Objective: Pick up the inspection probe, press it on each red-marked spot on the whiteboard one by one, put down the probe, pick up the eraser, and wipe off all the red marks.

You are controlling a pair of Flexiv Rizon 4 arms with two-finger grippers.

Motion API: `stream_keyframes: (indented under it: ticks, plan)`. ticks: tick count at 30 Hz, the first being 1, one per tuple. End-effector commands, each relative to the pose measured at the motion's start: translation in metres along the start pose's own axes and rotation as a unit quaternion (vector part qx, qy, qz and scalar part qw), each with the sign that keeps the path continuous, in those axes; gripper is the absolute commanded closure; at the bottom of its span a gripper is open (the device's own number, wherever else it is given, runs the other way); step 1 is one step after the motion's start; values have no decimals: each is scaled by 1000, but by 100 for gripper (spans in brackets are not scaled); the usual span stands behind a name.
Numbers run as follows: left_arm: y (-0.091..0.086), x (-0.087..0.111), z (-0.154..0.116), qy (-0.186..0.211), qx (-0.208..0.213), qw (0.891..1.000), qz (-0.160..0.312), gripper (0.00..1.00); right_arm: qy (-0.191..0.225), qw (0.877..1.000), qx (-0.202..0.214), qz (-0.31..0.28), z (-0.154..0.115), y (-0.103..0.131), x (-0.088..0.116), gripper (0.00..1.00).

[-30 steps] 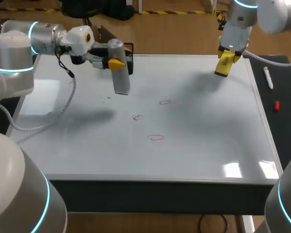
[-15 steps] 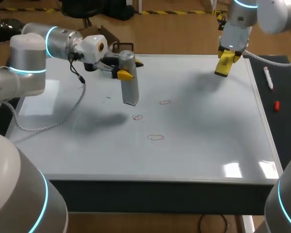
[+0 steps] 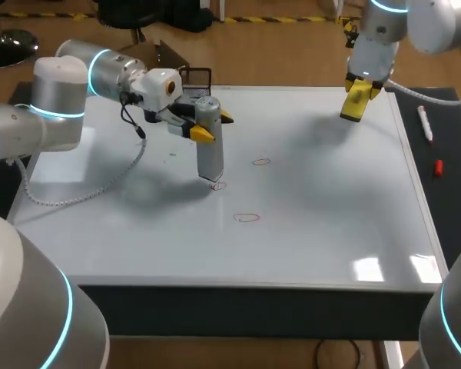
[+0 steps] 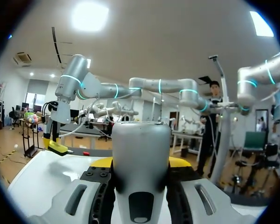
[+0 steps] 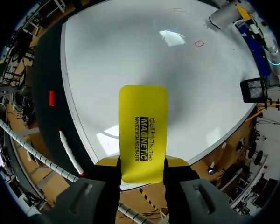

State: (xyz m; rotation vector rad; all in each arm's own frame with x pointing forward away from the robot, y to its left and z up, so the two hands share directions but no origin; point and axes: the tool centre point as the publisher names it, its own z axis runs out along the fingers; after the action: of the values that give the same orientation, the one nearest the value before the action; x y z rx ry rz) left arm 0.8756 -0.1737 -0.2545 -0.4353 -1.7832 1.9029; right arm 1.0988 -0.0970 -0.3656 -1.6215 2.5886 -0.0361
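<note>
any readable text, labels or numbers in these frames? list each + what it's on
"MAGNETIC": on the yellow eraser held in the right claw, right wrist view.
"WHITE BOARD ERASER": same eraser, the line beneath.
The smaller line above "MAGNETIC" and the end of the bottom line: too small to read reliably.
No text on the probe or the whiteboard; the red marks are loops, not characters.

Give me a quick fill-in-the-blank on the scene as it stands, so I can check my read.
The left hand is shut on the ___.
The eraser in the right hand is coloured ___.
The whiteboard bears ___ red marks.
Missing words: inspection probe; yellow; three.
</note>
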Motion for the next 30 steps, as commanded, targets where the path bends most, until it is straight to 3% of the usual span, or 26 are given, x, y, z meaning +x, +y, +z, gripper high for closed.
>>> stream_keyframes:
  ticks: [1,30]
  plan:
    - [6,-3,-1,41,2,999,2,100,2,1000,1,-1,-1,-1,0,100]
    - [32,1,1,45,-5,999,5,100,2,1000,1,-1,-1,-1,0,100]
